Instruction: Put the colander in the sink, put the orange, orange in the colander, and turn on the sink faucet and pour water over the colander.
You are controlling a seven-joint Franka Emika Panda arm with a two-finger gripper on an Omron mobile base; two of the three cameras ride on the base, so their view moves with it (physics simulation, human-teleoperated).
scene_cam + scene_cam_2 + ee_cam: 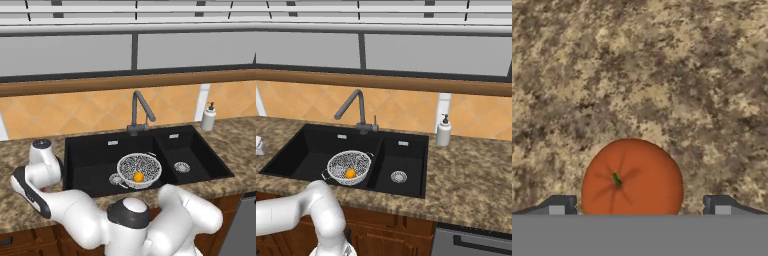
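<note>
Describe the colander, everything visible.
The colander is a round, shallow bowl, white with dense grey speckling that reads as perforations, with a pale rim and small side handles. It sits upright on the floor of the larger basin of the black sink, towards the divider, with the faucet's spout above and behind it. One small yellow-orange orange rests inside it. No water is falling on it. Same placement in the right base view.

Setting: domestic kitchen. Black two-basin sink (90, 165) set in speckled granite counter (471, 175), faucet (358, 112) at 12 o'clock. Orange tiled backsplash (75, 112), wooden cabinets (391, 232).
</note>
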